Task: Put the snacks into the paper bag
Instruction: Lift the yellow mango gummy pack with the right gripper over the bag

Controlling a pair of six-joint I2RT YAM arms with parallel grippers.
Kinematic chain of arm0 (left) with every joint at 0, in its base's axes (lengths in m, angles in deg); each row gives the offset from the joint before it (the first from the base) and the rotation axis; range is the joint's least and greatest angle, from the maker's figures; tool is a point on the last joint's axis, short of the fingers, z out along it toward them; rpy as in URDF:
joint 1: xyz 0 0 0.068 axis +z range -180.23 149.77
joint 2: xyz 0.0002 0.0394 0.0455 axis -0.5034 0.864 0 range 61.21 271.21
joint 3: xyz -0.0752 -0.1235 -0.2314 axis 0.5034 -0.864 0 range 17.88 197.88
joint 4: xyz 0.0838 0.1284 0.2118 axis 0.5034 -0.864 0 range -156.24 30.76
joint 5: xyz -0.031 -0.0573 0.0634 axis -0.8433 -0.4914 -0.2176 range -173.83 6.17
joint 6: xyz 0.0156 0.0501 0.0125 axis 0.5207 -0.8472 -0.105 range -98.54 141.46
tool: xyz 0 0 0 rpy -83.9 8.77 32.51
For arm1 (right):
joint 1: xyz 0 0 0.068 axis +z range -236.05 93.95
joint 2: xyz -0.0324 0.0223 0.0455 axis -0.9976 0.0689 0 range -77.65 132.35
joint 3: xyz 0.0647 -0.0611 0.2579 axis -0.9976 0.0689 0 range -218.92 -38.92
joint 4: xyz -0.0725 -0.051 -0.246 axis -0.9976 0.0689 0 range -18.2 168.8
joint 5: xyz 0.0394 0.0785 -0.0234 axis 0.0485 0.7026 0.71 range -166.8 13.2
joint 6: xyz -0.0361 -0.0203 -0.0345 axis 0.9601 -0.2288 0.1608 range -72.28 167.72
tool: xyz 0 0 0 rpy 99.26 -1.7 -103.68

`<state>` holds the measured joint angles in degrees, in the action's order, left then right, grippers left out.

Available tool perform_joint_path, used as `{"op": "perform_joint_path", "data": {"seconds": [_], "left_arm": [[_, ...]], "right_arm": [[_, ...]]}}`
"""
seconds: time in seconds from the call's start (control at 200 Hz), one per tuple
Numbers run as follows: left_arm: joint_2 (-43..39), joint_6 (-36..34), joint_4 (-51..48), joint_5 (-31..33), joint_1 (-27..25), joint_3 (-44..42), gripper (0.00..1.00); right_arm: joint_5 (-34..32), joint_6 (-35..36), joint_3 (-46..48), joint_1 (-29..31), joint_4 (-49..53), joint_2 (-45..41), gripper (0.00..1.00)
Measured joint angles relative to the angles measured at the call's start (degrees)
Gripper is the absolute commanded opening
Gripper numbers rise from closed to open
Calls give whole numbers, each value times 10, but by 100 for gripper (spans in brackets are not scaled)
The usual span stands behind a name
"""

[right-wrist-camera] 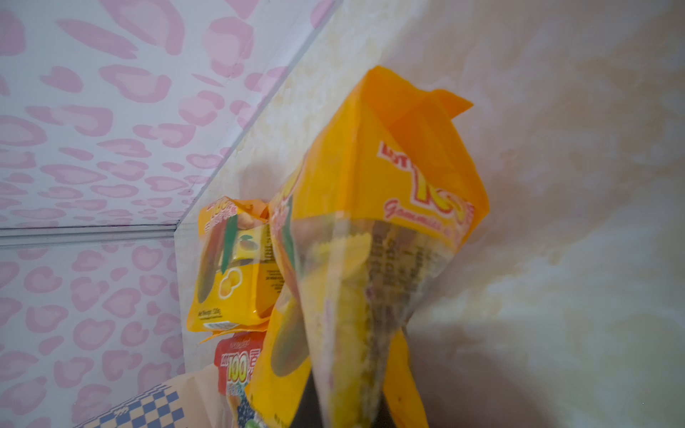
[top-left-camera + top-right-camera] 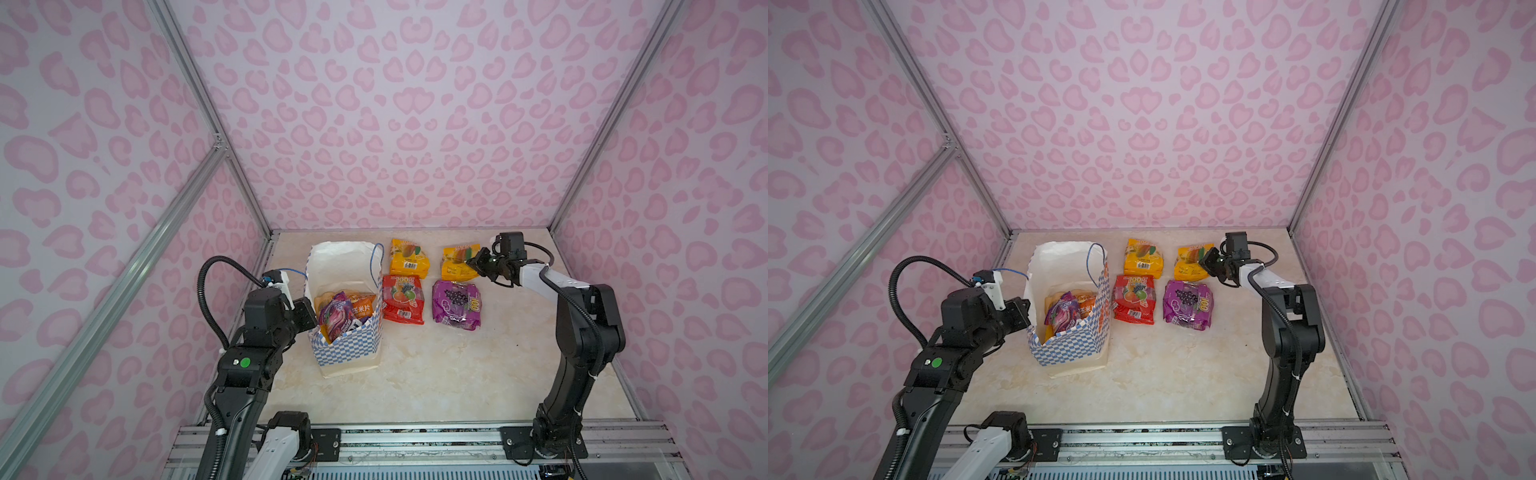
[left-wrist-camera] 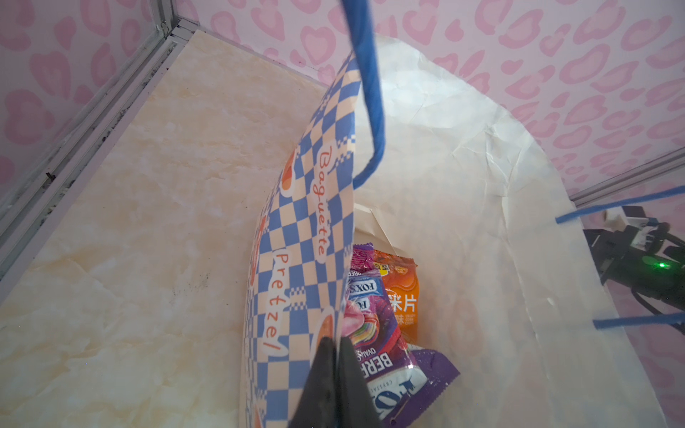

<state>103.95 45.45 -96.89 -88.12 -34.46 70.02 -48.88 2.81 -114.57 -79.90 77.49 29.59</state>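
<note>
Got the left tool (image 3: 335,346) pinched shut on the checkered rim of the bag (image 2: 347,353), presumably to keep it upright and the mouth open, with a few snacks (image 2: 343,316) already down inside. Just right of the bag, seeing a yellow pouch (image 2: 409,257), a red one (image 2: 403,297) and a purple one (image 2: 456,303) lying flat on the table (image 2: 415,374), waiting. Far right, have the right tool (image 2: 474,262) clamped on the second yellow pouch (image 1: 370,222), tipped up by one edge, probably for the carry over to the bag.

paper bag (image 2: 349,353) left on table (image 2: 457,374) | snacks (image 2: 338,318) inside it | three packets (image 2: 403,299) right of bag | fourth packet (image 2: 455,266) far right, rear
</note>
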Motion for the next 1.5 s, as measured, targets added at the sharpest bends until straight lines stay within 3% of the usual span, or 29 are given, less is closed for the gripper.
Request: {"op": "perform_joint_path", "data": {"seconds": [0.265,0.455,0.655,0.845,1.03,1.5], "left_arm": [[-7,0,0,0,0,0,7],[-10,0,0,-1,0,0,6],[-19,0,0,-3,0,0,6],[-30,0,0,-4,0,0,6],[-44,0,0,-3,0,0,6],[-51,1,-1,-2,0,0,7]], "right_arm": [[-120,90,-114,79,90,-139,0],[-191,161,-165,199,130,-224,0],[-248,223,-226,325,169,-255,0],[-290,275,-287,442,185,-241,0],[-324,304,-329,512,196,-178,0],[-390,304,-443,572,251,-25,0]]}}
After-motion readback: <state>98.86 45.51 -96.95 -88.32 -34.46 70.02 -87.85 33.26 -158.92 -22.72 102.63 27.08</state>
